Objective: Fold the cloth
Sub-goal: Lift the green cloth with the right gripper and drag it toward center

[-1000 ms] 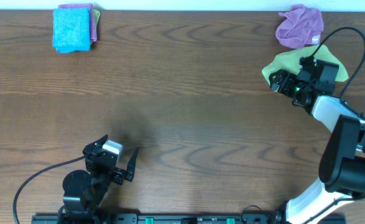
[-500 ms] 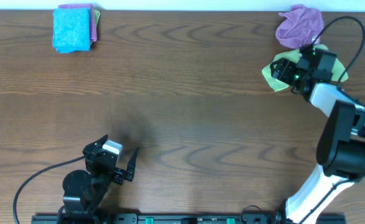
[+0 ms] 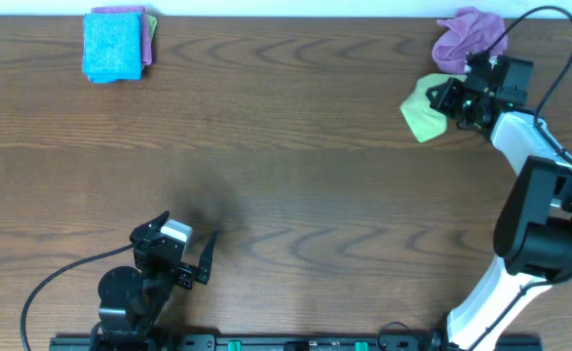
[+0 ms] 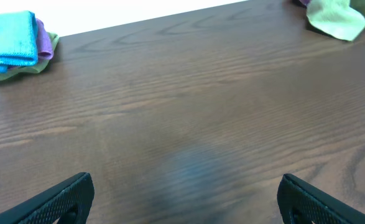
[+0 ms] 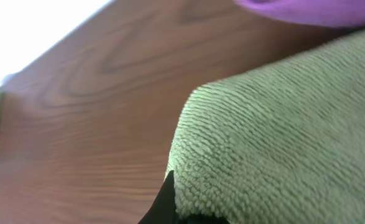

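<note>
The cloth (image 3: 419, 115), pinched by the right gripper (image 3: 446, 99), lies beside the purple cloth (image 3: 472, 39)

No writing to log: 0 legible words, brands, numbers or signs. Nothing readable on the cloth (image 3: 419, 117) at 2 o'clock, the purple cloth (image 3: 471, 37) beside it, the folded blue towel (image 3: 113, 46) at 10 o'clock, or the wood table (image 3: 295, 166).

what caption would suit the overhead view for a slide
Right hand pinches the lime cloth beside the purple cloth; left hand open and empty.
</note>
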`<state>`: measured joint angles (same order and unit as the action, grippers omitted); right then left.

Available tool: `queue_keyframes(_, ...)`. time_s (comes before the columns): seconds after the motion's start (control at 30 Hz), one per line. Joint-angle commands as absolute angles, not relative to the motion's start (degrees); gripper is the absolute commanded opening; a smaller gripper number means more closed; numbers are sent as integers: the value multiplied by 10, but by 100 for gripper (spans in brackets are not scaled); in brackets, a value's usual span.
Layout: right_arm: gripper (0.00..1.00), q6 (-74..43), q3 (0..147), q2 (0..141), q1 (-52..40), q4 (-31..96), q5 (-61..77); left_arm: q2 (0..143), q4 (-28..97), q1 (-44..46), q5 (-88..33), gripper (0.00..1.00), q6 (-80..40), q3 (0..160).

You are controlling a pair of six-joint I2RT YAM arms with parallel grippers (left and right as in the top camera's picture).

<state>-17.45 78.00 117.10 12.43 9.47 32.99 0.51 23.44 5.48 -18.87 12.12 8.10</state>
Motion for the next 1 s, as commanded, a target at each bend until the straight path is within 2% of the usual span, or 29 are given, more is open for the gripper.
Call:
queue_keyframes(0.0, 1, -178, 814, 1143, 96, 100, 429, 2, 237, 57, -187, 95, 129, 69)
queue_keyframes(0.1, 1, -178, 836, 1118, 58, 101, 468, 2, 237, 57, -187, 95, 129, 69)
queue_keyframes(0.3, 1, -178, 883, 1075, -81, 101, 470, 2, 237, 57, -187, 95, 129, 69)
queue_keyframes(0.47, 1, -170, 907, 1074, -142, 111, 469, 2, 237, 57, -187, 95, 129, 69)
queue_keyframes(0.73, 1, -141, 921, 1072, -88, 201, 314, 2, 237, 57, -187, 95, 129, 69)
queue_keyframes(0.97, 1, -140, 956, 1070, -87, 261, 352, 2, 237, 57, -187, 95, 129, 69)
